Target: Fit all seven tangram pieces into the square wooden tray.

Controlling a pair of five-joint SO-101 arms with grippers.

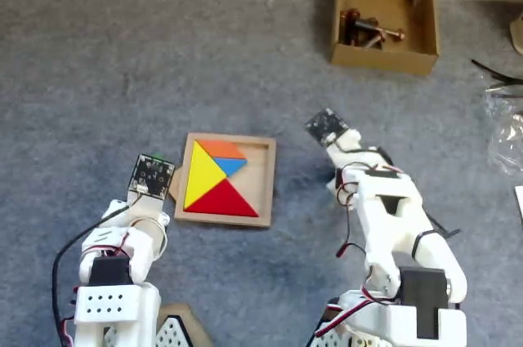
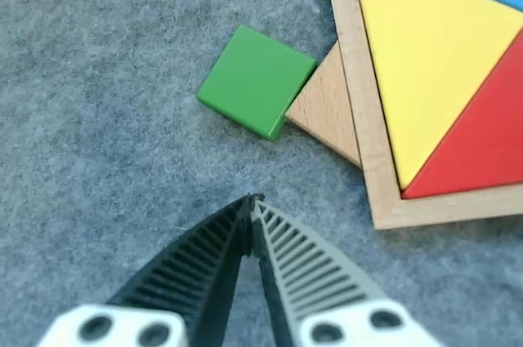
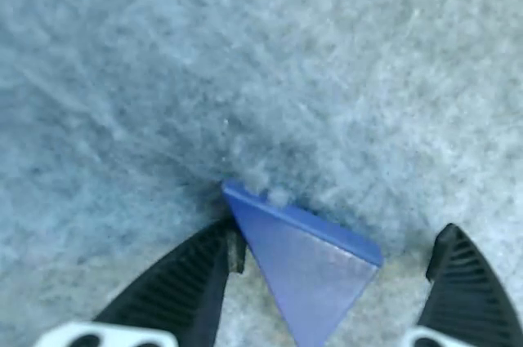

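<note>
The square wooden tray (image 1: 266, 182) lies mid-table holding yellow (image 1: 202, 172), red (image 1: 225, 198), orange (image 1: 221, 149) and light blue (image 1: 231, 166) pieces. In the left wrist view a green square (image 2: 255, 80) and a plain wood triangle (image 2: 329, 107) lie on the carpet against the tray's rim (image 2: 364, 118). My left gripper (image 2: 252, 202) is shut and empty, a short way from the green square. My right gripper (image 3: 343, 237) is open, low over the carpet right of the tray, its fingers either side of a dark blue triangle (image 3: 306, 261).
A cardboard box (image 1: 384, 49) with small parts stands at the back right. Clear plastic bags (image 1: 507, 131) and cables lie at the right edge. Grey carpet (image 1: 122, 61) covers the table, open at the left and back.
</note>
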